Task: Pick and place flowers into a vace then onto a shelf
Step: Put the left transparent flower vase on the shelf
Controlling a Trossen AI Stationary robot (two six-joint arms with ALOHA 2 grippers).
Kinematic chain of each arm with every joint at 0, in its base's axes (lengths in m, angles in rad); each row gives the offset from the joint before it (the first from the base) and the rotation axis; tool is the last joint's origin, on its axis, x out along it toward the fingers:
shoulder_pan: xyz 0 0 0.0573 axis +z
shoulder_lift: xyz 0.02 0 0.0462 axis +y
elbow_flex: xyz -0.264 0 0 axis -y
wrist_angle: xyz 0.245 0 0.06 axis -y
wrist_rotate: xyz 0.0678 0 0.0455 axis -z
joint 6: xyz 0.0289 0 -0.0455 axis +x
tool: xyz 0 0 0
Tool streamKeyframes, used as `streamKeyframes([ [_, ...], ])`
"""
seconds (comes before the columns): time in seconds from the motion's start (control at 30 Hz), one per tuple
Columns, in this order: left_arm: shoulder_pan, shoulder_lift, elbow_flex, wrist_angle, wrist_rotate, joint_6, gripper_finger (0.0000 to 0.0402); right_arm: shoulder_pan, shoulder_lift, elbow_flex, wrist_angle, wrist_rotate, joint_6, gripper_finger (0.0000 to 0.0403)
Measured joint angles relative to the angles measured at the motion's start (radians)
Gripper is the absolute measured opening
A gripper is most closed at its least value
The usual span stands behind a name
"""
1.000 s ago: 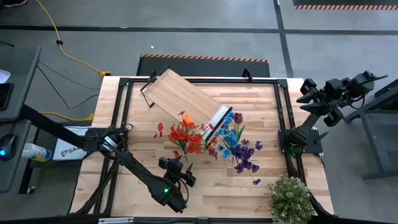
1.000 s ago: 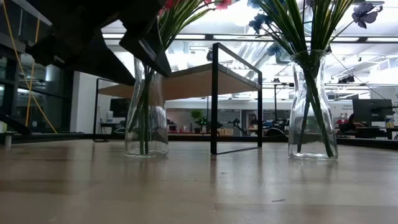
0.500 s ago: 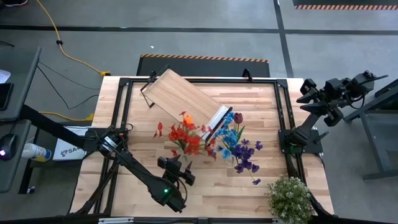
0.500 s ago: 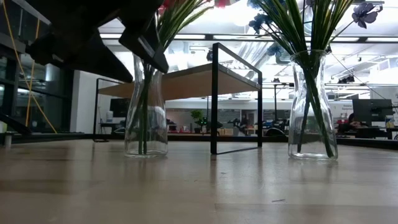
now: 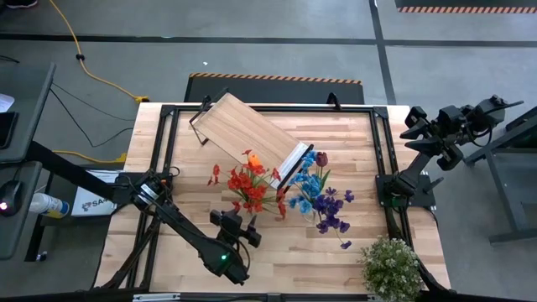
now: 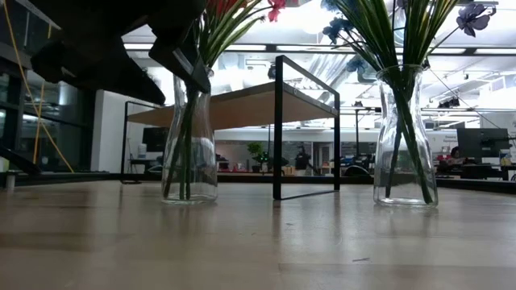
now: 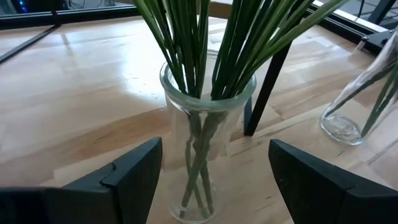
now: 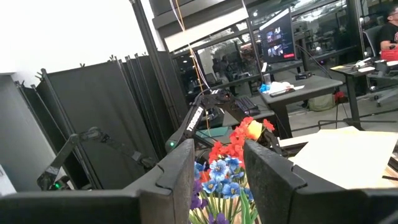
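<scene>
1. Flowers point(image 5: 252, 180) stand in a glass vase point(image 7: 205, 149) left of the shelf point(image 5: 247, 134).
2. Left gripper point(image 7: 214, 177) hangs near it, fingers apart, vase between them.
3. Right gripper point(image 8: 217, 168) waits far right, fingers slightly parted, empty.

The big striped light wooden tabletop point(image 5: 336, 252), edged by a black metal frame, carries a rectangular light wooden shelf with black metal frame ends point(image 5: 243, 130), set at a slant toward the far side. Just beside the shelf's near end stand two clear glass vases: one with red and orange flowers point(image 6: 189, 145) before the shelf's near corner, the other with blue and purple flowers point(image 6: 405, 141) farther along to the right. Well apart from the shelf, at the near right corner, sits a bushy pale green-white plant point(image 5: 390, 264).
</scene>
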Motion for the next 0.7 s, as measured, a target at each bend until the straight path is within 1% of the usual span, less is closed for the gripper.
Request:
streamKeyframes([
  [0.7, 0.035, 0.0, 0.0, -0.018, -0.021, 0.008, 0.0326, 0.0, 0.0, 0.0, 0.0, 0.0, 0.0, 0.0129],
])
